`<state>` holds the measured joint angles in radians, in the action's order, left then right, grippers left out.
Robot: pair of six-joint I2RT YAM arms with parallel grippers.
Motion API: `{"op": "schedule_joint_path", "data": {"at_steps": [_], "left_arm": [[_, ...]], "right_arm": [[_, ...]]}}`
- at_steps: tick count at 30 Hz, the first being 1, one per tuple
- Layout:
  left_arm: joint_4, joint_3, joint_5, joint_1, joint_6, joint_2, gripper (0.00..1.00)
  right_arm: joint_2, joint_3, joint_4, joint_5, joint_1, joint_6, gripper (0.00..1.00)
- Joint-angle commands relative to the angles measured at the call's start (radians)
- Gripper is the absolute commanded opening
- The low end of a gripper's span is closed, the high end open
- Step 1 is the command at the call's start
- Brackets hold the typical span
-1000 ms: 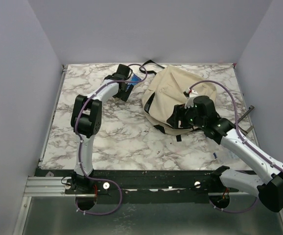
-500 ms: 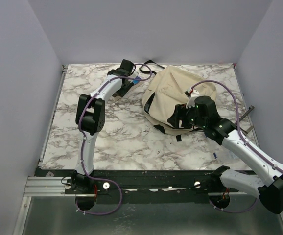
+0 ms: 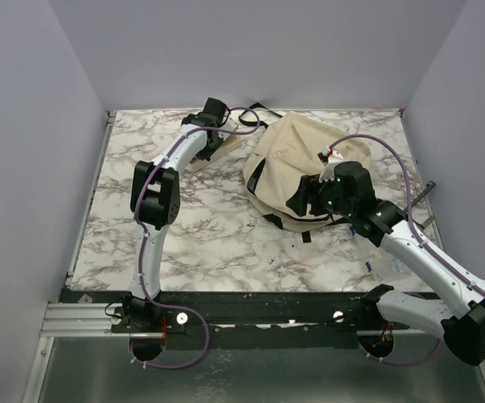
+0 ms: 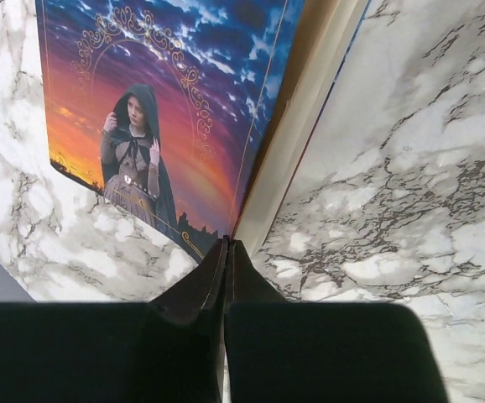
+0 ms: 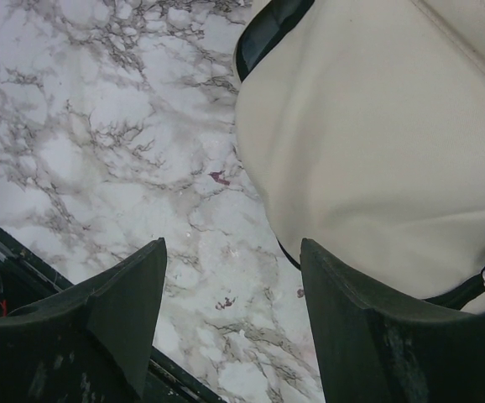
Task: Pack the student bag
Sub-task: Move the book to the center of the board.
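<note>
Our two arms extended
Left hand (image 4: 226, 248) shut at the book's (image 4: 167, 109) edge; right hand (image 5: 232, 252) open over the bag's (image 5: 377, 126) edge

The desk (image 3: 200, 243) is smooth, marble-patterned and faintly shiny. The bag (image 3: 297, 155) is matt cream cloth with black trim. The book (image 4: 167, 101) has a glossy cover and paper pages.

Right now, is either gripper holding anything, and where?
The left gripper is shut on the book's near cover corner, it seems; the right gripper holds nothing.
</note>
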<state>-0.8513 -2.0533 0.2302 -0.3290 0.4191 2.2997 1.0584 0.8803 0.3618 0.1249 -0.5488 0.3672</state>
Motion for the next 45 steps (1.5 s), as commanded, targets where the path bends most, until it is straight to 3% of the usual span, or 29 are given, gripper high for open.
{"op": "schedule_joint_path", "data": {"at_steps": [1,7,15,27,34,39,45], "left_arm": [[-0.012,0.024,-0.028,0.001,0.012,-0.021,0.00],[0.003,0.116,-0.011,-0.038,-0.041,-0.082,0.00],[-0.003,0.358,-0.016,-0.072,-0.278,-0.308,0.00],[0.026,0.771,-0.415,-0.157,-0.593,-0.765,0.00],[0.103,0.942,-0.601,-0.194,-0.680,-0.934,0.00],[0.136,1.007,-0.588,-0.204,-0.691,-0.975,0.00],[0.158,1.038,-0.603,-0.203,-0.688,-0.992,0.00]], "right_arm": [[0.009,0.031,-0.003,0.007,-0.005,0.014,0.68],[0.030,0.029,-0.032,0.024,-0.005,0.022,0.69],[0.072,0.008,-0.108,0.067,-0.005,0.058,0.69],[0.191,-0.021,-0.236,0.159,-0.056,0.214,0.69],[0.274,-0.062,-0.446,0.178,-0.162,0.437,0.70],[0.403,-0.064,-0.581,0.148,-0.194,0.663,0.73],[0.529,-0.025,-0.628,0.094,-0.199,0.764,0.74]]}}
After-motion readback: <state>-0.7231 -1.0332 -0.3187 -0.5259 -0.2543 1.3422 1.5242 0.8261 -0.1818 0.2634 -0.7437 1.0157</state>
